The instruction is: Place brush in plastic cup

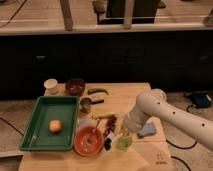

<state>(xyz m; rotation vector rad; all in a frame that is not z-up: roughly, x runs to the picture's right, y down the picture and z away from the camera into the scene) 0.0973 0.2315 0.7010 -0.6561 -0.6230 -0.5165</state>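
The plastic cup [123, 144], small and yellow-green, stands near the front of the wooden table [125, 97]. The brush [108, 141], with a pale handle and a dark head, hangs between the orange bowl [88, 142] and the cup, just left of the cup. My gripper [122, 132], at the end of the white arm [162, 112], hangs directly over the cup's rim. It holds the brush.
A green tray [37, 132] holding a round fruit [55, 126] is at the left. A white cup [51, 86], dark red bowl [75, 86], green pepper [98, 91], metal cup [86, 105], yellow stick [103, 116] and brown item [111, 124] lie behind. A blue sponge [148, 131] is right of the cup.
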